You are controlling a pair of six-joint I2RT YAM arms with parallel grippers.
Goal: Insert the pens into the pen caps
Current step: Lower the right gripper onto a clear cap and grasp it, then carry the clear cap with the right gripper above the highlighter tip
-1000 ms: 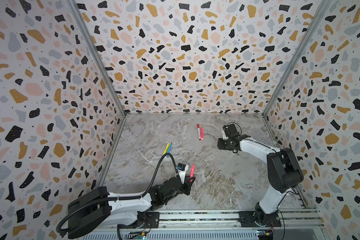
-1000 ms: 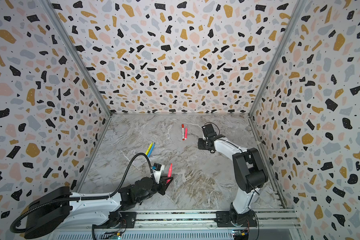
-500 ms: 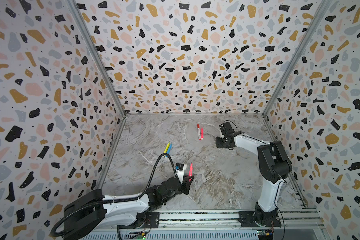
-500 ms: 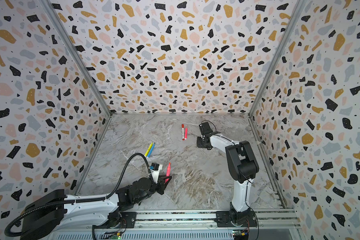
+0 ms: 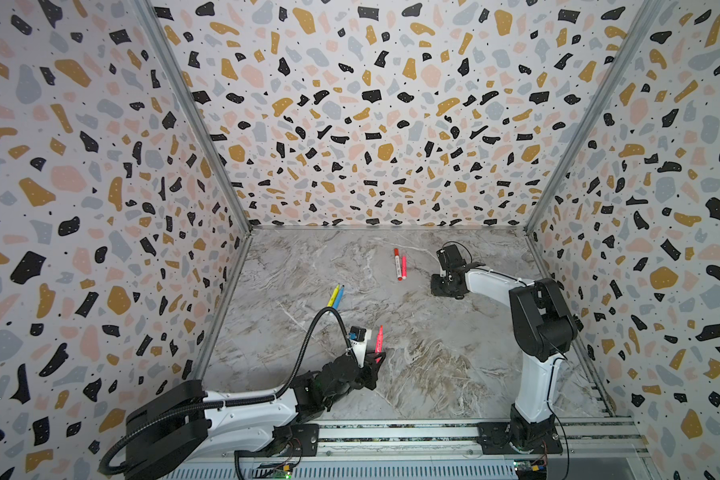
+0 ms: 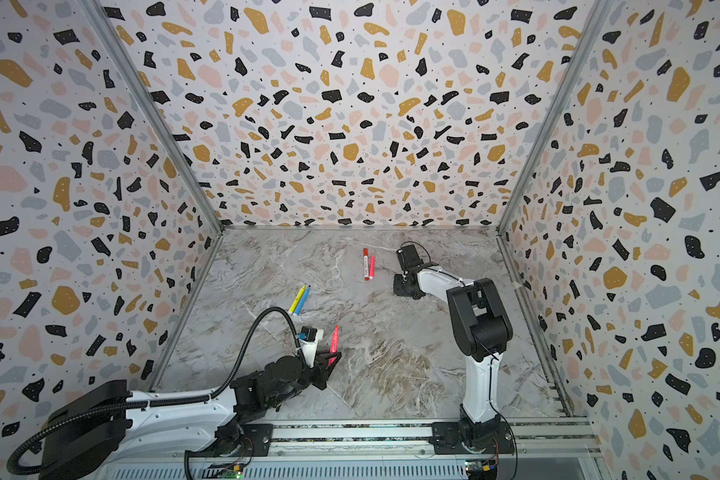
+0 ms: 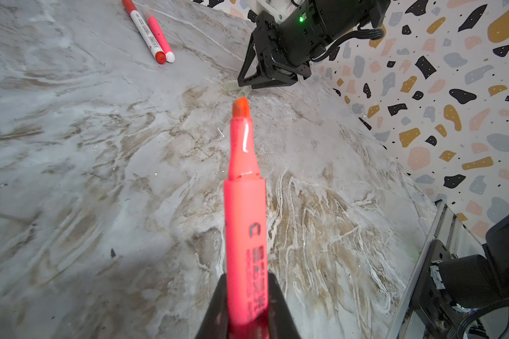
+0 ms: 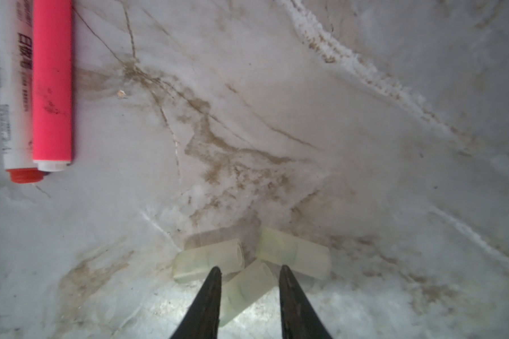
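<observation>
My left gripper (image 5: 373,360) is shut on a pinkish-red pen (image 7: 244,205), whose bare tip points up and away near the front of the floor (image 6: 333,338). Three pale see-through pen caps lie together on the marble under my right gripper (image 5: 445,287). Its jaws are open and stand on either side of the middle cap (image 8: 247,286), close to it. The left cap (image 8: 207,259) and the right cap (image 8: 293,254) flank the middle one. A white pen with red ends (image 5: 398,264) and a second pinkish-red pen (image 5: 404,267) lie side by side at the back. A yellow pen (image 5: 333,296) and a blue pen (image 5: 339,297) lie at mid-left.
Terrazzo-patterned walls close in the marble floor (image 5: 433,365) on three sides. A metal rail (image 5: 391,432) along the front edge carries both arm bases. The left arm's black cable loop (image 5: 321,320) arches over the floor near the yellow and blue pens.
The right arm has swung its elbow inward and its gripper has moved slightly left, settling over the caps. The left gripper still holds the pinkish-red pen in nearly the same place.
</observation>
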